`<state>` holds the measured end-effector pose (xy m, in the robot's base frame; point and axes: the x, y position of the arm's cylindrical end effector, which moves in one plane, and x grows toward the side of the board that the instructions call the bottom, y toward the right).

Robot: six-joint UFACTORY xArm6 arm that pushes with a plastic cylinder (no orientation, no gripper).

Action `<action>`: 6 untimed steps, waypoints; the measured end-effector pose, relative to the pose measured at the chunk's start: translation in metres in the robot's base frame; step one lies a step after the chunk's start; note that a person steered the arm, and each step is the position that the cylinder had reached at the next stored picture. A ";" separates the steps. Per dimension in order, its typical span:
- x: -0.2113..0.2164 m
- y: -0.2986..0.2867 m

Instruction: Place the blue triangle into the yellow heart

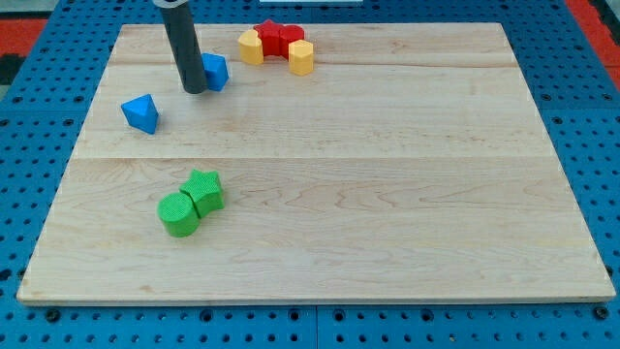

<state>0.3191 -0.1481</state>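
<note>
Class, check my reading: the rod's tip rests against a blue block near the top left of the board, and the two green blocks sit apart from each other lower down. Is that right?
One detail is wrong. In the camera view, the green star and the green cylinder touch each other; they are not apart. The rest stands: my tip rests against a blue block near the board's top left.
</note>
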 end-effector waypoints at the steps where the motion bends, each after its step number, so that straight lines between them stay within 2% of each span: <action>1: -0.015 0.024; 2: -0.017 0.030; 4: 0.082 0.005; 6: 0.080 -0.113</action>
<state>0.3995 -0.2610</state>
